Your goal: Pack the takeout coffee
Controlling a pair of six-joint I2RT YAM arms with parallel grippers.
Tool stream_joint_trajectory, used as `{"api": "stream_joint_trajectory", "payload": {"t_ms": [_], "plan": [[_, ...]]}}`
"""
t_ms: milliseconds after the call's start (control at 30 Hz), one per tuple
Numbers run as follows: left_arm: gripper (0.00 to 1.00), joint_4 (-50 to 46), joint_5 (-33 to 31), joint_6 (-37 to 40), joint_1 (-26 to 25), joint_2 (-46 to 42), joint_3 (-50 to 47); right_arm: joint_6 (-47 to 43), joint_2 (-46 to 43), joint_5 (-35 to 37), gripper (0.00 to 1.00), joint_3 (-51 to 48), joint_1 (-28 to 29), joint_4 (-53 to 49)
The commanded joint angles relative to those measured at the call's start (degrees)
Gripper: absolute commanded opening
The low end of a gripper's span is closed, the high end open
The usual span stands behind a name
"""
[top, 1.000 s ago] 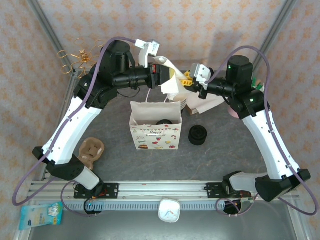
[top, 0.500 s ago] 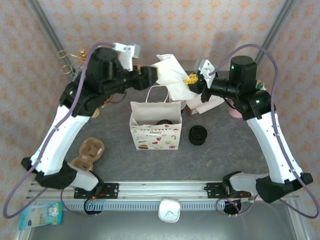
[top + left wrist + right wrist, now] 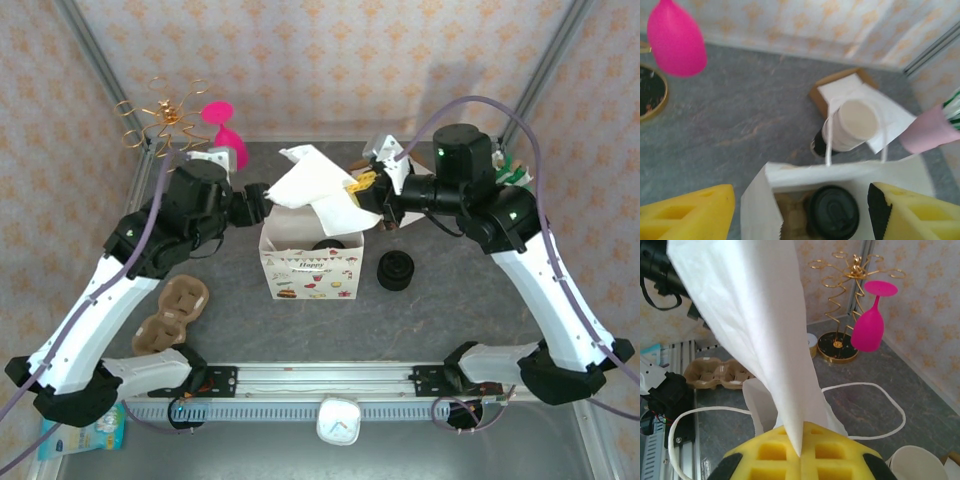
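Black lid is all that shows of the takeout coffee (image 3: 832, 212). It sits lid-up inside the white paper bag (image 3: 840, 171), so the cup looks packed. Step in hand, I'd say, is adding the white paper sheet (image 3: 755, 315). Right end effector (image 3: 801, 454) is clamped on its narrow end, above the bag's far rim. Left end effector (image 3: 800, 216) hovers over the bag, fingers apart, holding nothing. Next move: lower the sheet in beside the cup without tipping it.
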Motion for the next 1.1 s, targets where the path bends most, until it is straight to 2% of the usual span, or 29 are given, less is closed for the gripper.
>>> {"api": "stream_joint_trajectory", "payload": {"t_ms": [0, 100, 267, 433, 633, 767, 900, 1067], "plan": [[0.72, -1.7, 0.7, -3.0, 0.5, -1.2, -4.2, 0.3, 2.5, 2.8, 0.00, 2.4, 1.0, -2.4], [0.71, 0.7, 1.6, -5.5, 0.5, -3.0, -9.8, -0.4, 4.3, 6.5, 0.00, 3.4, 1.6, -3.6], [0.70, 6.9, 7.6, -7.6, 0.7, -4.8, -16.9, -1.0, 6.4, 7.0, 0.00, 4.8, 3.0, -5.7], [0.65, 7.1, 5.5, -6.5, 1.7, -4.0, -18.1, -2.5, 7.4, 9.1, 0.00, 4.6, 4.3, -8.3], [0.48, 6.7, 4.3, -6.0, 3.6, -4.0, -18.6, -3.2, 9.7, 13.2, 0.00, 7.2, 5.0, -13.5], [0.44, 7.9, 7.4, -5.0, 4.4, -4.0, -19.2, -3.4, 11.9, 16.3, 0.00, 8.2, 6.8, -15.3], [0.36, 6.9, 5.8, -4.9, 4.4, -3.7, -18.5, -3.4, 13.4, 19.2, 0.00, 9.1, 8.2, -16.7], [0.27, 8.2, 7.5, -4.5, 4.5, -4.0, -19.3, -3.7, 13.7, 16.6, 0.00, 8.4, 9.2, -18.0]]}}
